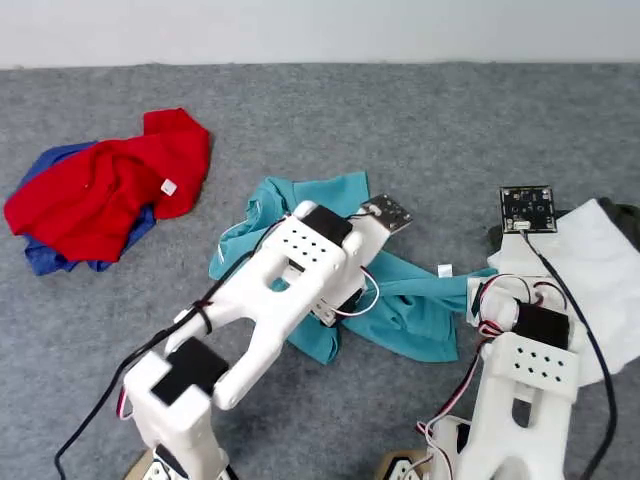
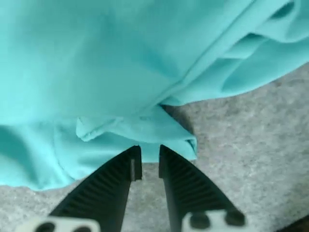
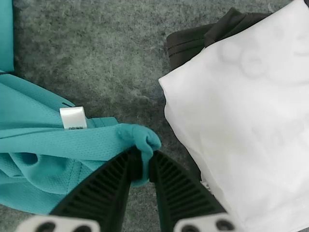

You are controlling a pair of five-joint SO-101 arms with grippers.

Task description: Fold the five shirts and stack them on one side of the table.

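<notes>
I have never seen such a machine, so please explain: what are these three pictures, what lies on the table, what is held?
Two robot arms stand at a grey table. One picture looks down from above; the other two come from cameras on the arms' wrists. On the table lie a teal shirt, a red shirt on a blue shirt, and a white shirt on a dark shirt. The right end effector pinches a fold of the teal shirt; the left end effector is at its edge.

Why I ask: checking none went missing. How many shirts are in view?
5. The red shirt lies on the blue shirt at far left; the teal shirt is mid-table; the white shirt at right covers a dark shirt.
</notes>
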